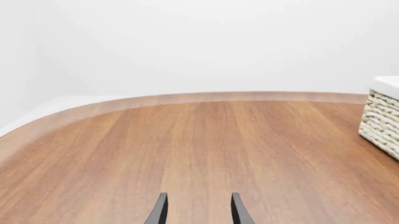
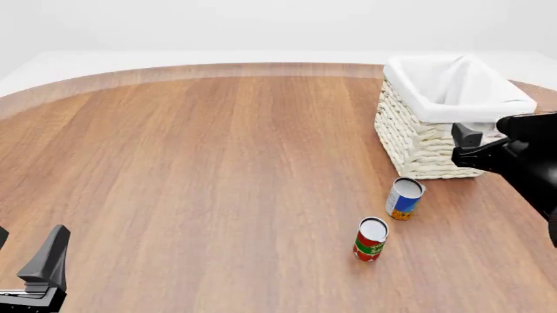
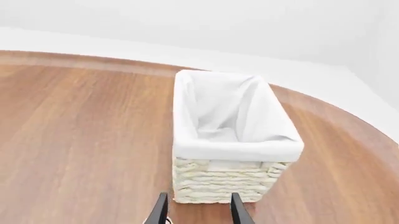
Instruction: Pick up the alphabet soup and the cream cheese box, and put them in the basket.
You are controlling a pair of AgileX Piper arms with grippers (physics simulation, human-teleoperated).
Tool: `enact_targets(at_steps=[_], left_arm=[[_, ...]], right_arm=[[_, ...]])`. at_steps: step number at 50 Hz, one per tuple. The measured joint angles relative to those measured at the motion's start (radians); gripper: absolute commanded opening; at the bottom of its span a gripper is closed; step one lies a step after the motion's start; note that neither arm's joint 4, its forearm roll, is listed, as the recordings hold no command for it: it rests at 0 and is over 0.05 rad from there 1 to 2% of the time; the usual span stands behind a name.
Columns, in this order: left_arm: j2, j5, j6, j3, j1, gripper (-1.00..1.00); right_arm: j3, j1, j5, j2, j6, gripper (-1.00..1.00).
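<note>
Left gripper (image 2: 35, 277) sits low by the near edge, fingers apart, nothing in it. Right gripper (image 3: 198, 210) hovers by the basket (image 2: 418, 140), also apart and empty. Soup can (image 2: 405, 198) stands on the table just in front of the basket, so not binned yet. Can't spot the cream cheese box anywhere.

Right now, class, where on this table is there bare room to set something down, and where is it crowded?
The wide bare wood left of the basket, out to the table's curved far edge, is free. It is crowded near the basket's front corner, where the alphabet soup and the red and green can stand.
</note>
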Motion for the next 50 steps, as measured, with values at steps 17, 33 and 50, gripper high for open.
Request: enact_targets(at_steps=[17, 33, 50], left_arm=[[0.000, 0.000, 0.000, 0.000, 0.000, 1.00], [0.000, 0.000, 0.000, 0.000, 0.000, 1.00], [0.000, 0.000, 0.000, 0.000, 0.000, 1.00]], right_arm=[[0.430, 0.076, -0.095, -0.262, -0.035, 1.00], [0.512, 0.097, -0.296, -0.101, -0.018, 1.00], [0.529, 0.086, -0.693, 0.300, -0.009, 1.00]])
